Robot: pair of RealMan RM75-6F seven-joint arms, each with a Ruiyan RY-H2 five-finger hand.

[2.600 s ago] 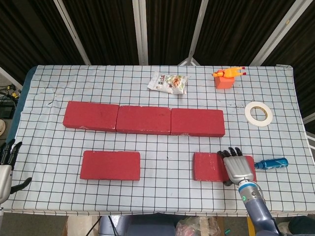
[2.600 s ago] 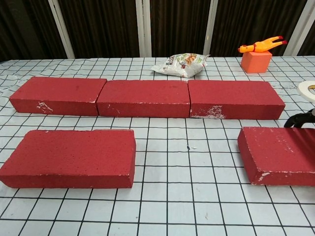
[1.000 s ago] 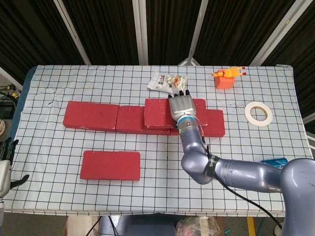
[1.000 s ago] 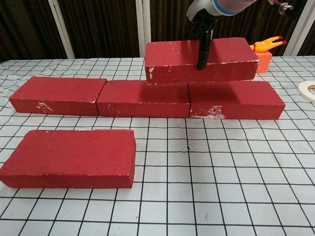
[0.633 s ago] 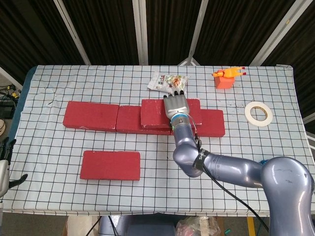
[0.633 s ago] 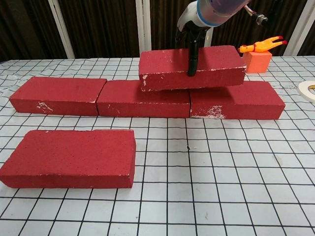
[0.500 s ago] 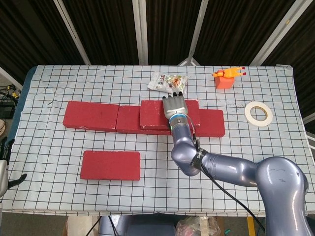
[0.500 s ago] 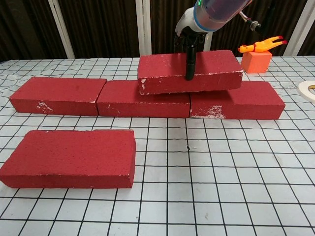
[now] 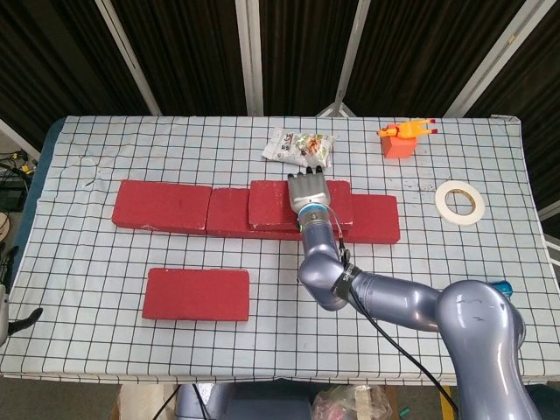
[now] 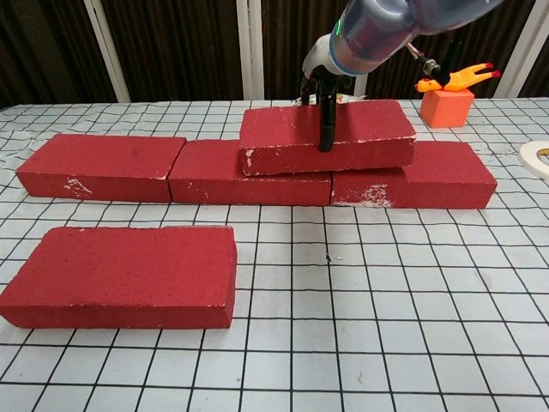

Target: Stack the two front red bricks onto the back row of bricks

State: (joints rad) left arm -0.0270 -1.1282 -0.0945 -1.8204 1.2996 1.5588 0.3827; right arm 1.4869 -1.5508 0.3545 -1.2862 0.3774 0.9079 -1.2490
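Three red bricks form the back row: left, middle and right. A fourth red brick lies across the seam of the middle and right ones, and my right hand grips it from above. In the chest view this brick seems to sit on the row, with the right hand's thumb down its front face. One red brick lies flat at the front left. My left hand shows only at the frame's left edge, holding nothing, its thumb apart.
A snack bag lies just behind the stacked brick. An orange block with a rubber chicken stands at the back right. A tape roll lies on the right. The checked cloth covers the table.
My right hand has carried the front right brick up and leftward, then lowered it onto the back row. The left hand has moved further out of the head view.
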